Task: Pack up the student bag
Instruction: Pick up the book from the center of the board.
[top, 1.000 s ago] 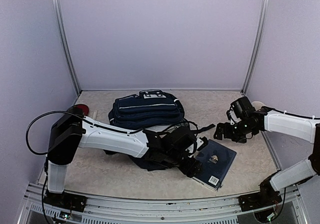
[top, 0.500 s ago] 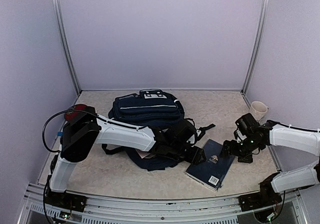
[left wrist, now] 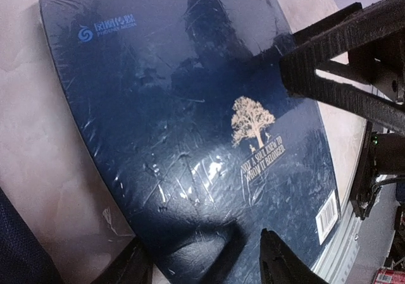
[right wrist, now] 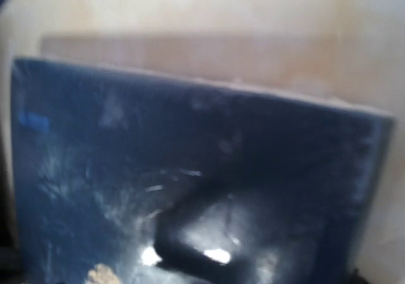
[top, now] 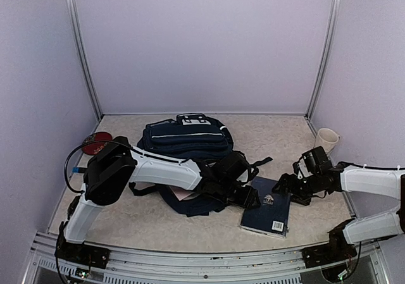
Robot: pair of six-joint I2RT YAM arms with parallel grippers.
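bag: student bag (top: pixel 183 138) sits just behind-left of the book (top: pixel 267 211)
left gripper (top: pixel 252 199): fingers apart, book's bag-side edge
right gripper (top: pixel 286 186): apart too, opposite edge
tip: imo clamp one edge squarely, looks slippery

This is looking like a lab test cell: plain lilac panels (top: pixel 202 43) and aluminium posts (top: pixel 84 56) are enclosing the bench (top: pixel 139 222) at its far corners.

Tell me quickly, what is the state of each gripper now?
Left gripper: open, over the book.
Right gripper: open, at the book's edge.
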